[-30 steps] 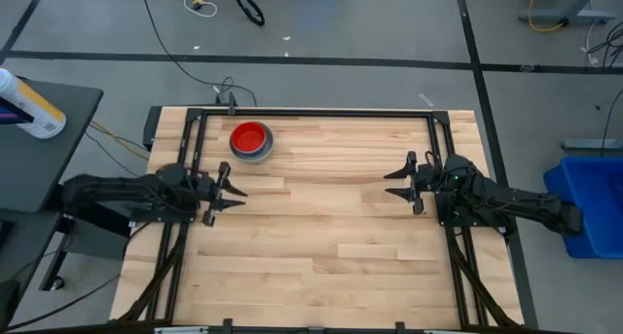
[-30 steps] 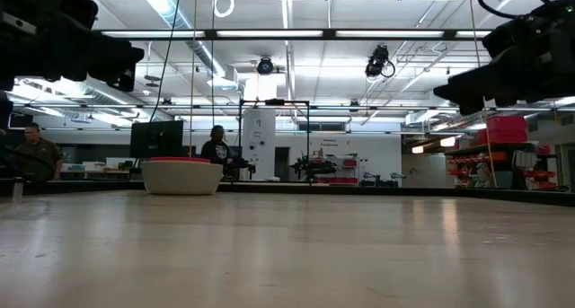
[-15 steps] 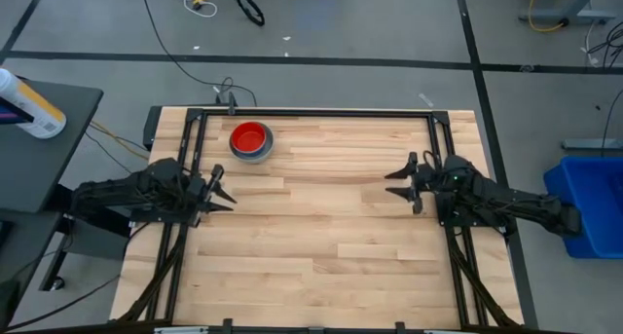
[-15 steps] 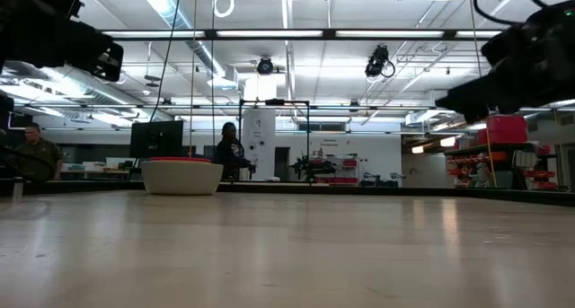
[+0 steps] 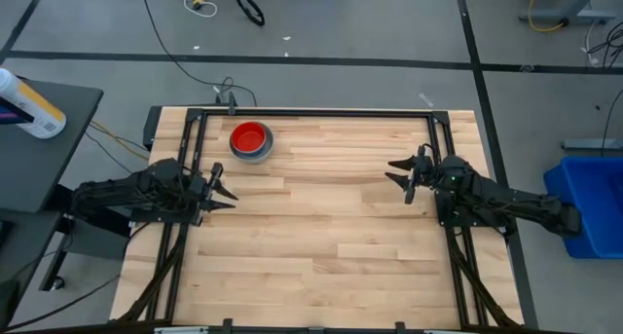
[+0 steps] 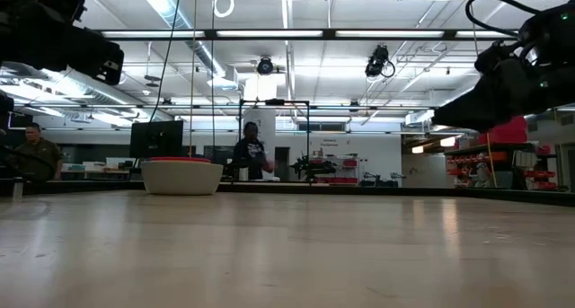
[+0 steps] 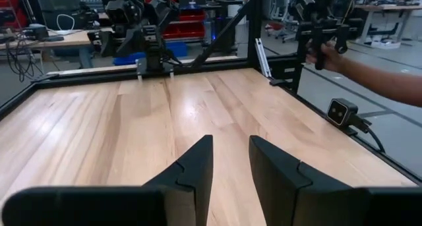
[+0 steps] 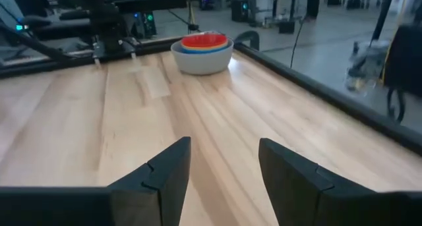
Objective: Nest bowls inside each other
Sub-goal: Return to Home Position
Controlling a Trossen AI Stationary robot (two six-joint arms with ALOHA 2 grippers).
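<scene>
The bowls stand nested in one stack [image 5: 250,141] near the table's far left corner, resting on the wood by the grey outer bowl's base. A red bowl is on top [image 8: 201,40], with yellow and blue rims showing under it; the stack also shows in the low view [image 6: 182,176]. My left gripper [image 5: 224,194] [image 7: 231,141] is open at the table's left edge, nearer than the stack, holding nothing. My right gripper [image 5: 392,171] [image 8: 224,147] is open at the right side, pointing across the table toward the stack, with nothing between its fingers.
A black metal frame [image 5: 311,112] runs round the wooden table. A person's arm [image 7: 376,74] reaches in beside the table's near edge, holding a black device. A blue bin [image 5: 594,207] stands off the right edge and a bottle [image 5: 29,105] lies on a side table at left.
My left gripper has drawn back a little toward the table's left edge and risen slightly. My right gripper has swung in place toward the far edge, now pointing more at the stack of bowls. The bowls have not moved.
</scene>
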